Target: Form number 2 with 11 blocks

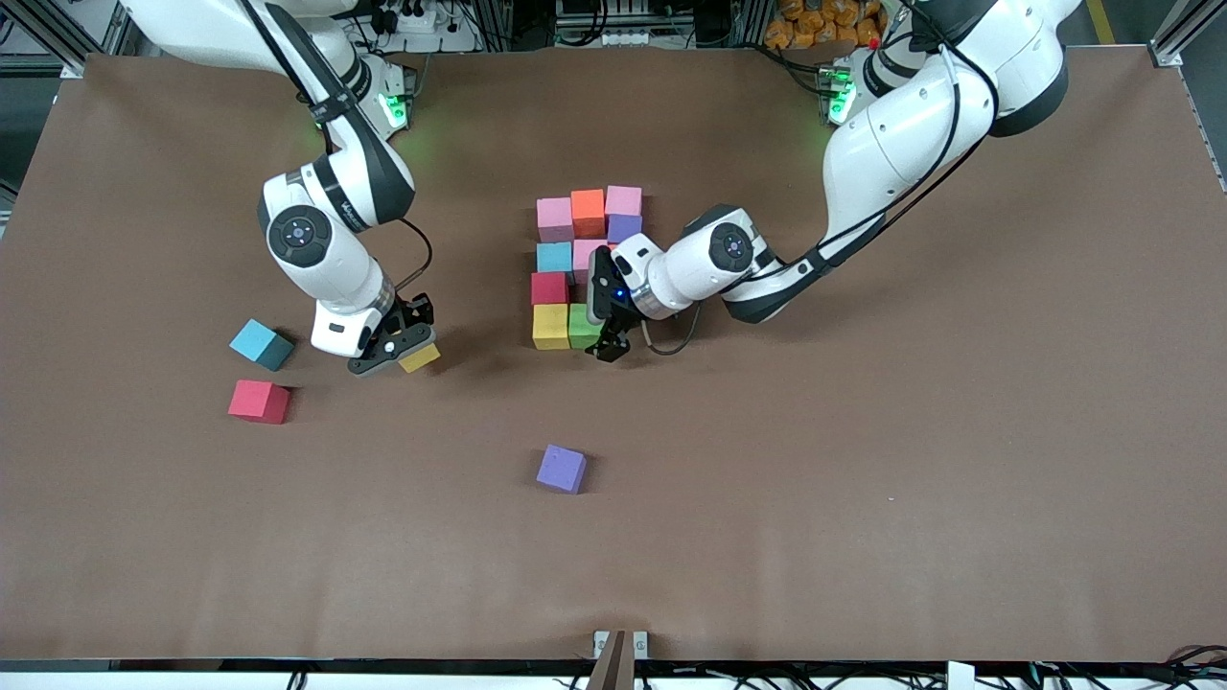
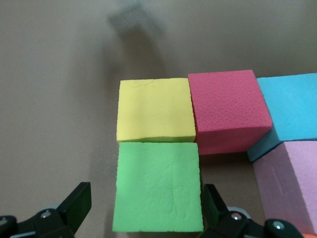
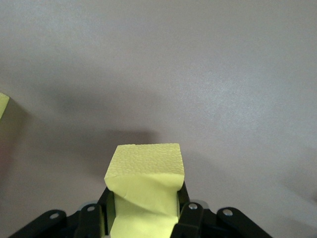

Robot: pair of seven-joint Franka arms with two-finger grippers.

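Loose purple block (image 1: 562, 469) lay nearest the camera from the number 2 (image 1: 581, 268). Left gripper (image 1: 610, 337) stood wide open astride the green block (image 1: 582, 327), just placed. Right gripper (image 1: 398, 347) clamped a yellow block (image 1: 420, 357), likely the last cube, due beside green.

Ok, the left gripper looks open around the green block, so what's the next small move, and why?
Probably lift the left gripper straight up off the green block. Its fingers stand apart on either side of that block, which already sits flush against the yellow block in the digit's nearest row. That would clear the spot for the right gripper, shut on another yellow block.
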